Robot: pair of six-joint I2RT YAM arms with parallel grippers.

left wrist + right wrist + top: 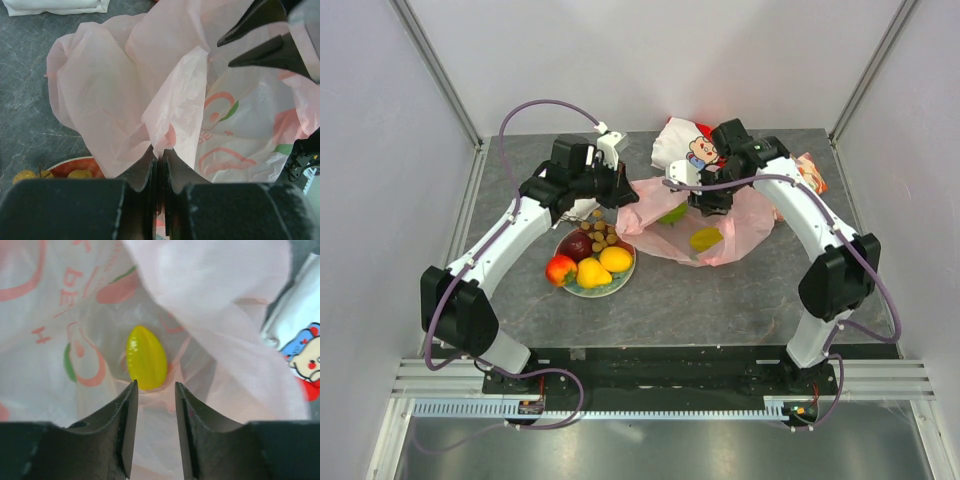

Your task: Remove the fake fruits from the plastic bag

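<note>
- Claw positions first: the left claw is clenched on a raised fold of the plastic bag, the pale pink film standing up from between its tips.
- The right claw is released, its jaws apart with nothing between them, pointing down into the bag's mouth.
- Just beyond the right tips lies a glossy yellow fruit, resting on the printed film inside the bag and not yet gripped.
- From above, that yellow piece shows through the bag beside a green piece, so at least two fruits remain to come out; whether more hide under the folds I cannot tell.
- Left of the bag, the red plate carries the apple, the pear, the orange, the plum and the grape bunch.
- By that count, I judge the task well past halfway.
- The next step looks like closing the right claw on the yellow fruit while the left holds the mouth up; the slippery film may be caught along with it.
- Behind the bag, a white cloth with a cartoon print lies on the grey tabletop.
</note>
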